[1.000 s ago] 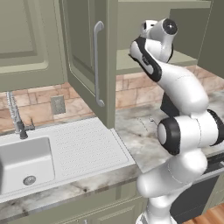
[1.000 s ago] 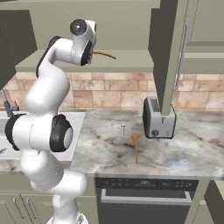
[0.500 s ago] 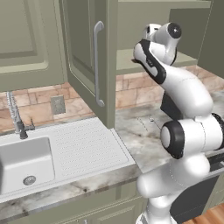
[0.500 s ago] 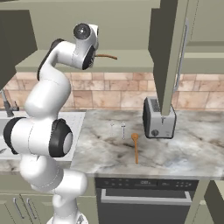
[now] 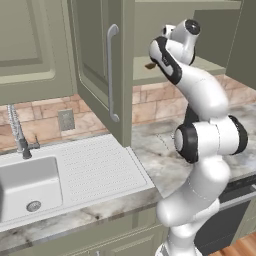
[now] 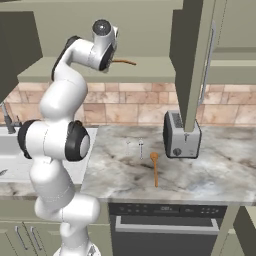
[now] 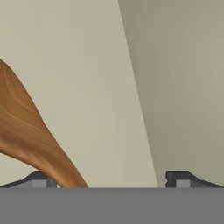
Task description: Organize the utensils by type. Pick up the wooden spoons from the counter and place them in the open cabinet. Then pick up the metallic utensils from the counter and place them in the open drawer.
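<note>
Hand view: gripper (image 7: 107, 181) jaws wide apart, wooden spoon (image 7: 30, 135) against one finger.

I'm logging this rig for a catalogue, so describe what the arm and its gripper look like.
The arm is glossy white with rounded, tube-like segments, joined by dark grey-black bands and round joint caps. Its wrist ends in a white cylinder with a dark round cap. The gripper has two small dark grey finger tips with lighter grey pads. No cables are visible.

I see a wooden spoon (image 7: 30, 140) at left, running down beside the left fingertip (image 7: 37, 179). The claw (image 7: 109, 180) stands apart, facing olive cabinet walls (image 7: 175, 87).
</note>
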Controlling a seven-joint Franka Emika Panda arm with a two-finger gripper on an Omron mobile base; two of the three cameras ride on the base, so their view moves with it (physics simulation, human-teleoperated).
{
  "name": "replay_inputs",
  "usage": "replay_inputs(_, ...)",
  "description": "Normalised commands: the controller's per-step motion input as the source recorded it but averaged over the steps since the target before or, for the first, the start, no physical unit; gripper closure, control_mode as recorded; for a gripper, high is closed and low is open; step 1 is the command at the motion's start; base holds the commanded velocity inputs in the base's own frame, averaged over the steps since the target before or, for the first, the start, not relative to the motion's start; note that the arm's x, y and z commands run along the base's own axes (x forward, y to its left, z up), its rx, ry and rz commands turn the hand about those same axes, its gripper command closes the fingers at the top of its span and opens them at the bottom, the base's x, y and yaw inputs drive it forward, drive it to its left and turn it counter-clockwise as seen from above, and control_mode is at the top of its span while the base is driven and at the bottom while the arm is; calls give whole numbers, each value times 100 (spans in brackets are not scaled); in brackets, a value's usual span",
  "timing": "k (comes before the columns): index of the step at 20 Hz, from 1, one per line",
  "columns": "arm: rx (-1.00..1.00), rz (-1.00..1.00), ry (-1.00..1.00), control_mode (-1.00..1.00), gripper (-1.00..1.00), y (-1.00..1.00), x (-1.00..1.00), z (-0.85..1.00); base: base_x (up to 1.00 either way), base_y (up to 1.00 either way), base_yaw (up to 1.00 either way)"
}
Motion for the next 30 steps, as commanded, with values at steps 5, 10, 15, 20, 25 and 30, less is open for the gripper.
replay_inputs(5, 2, 9, 22, -100, -100, 0, -20, 12, 0, 0, 0)
replay_inputs(10, 0, 7, 4, -100, -100, 0, -29, 3, 0, 0, 0)
replay_inputs(15, 0, 2, -2, -100, -100, 0, -28, -4, 0, 0, 0)
replay_inputs(20, 0, 0, -1, -100, -100, 0, 7, -18, 0, 0, 0)
replay_inputs(25, 0, 0, 0, -100, -100, 0, 28, -20, 0, 0, 0)
replay_inputs(30, 1, 0, 6, -100, -100, 8, 84, -19, 0, 0, 0)
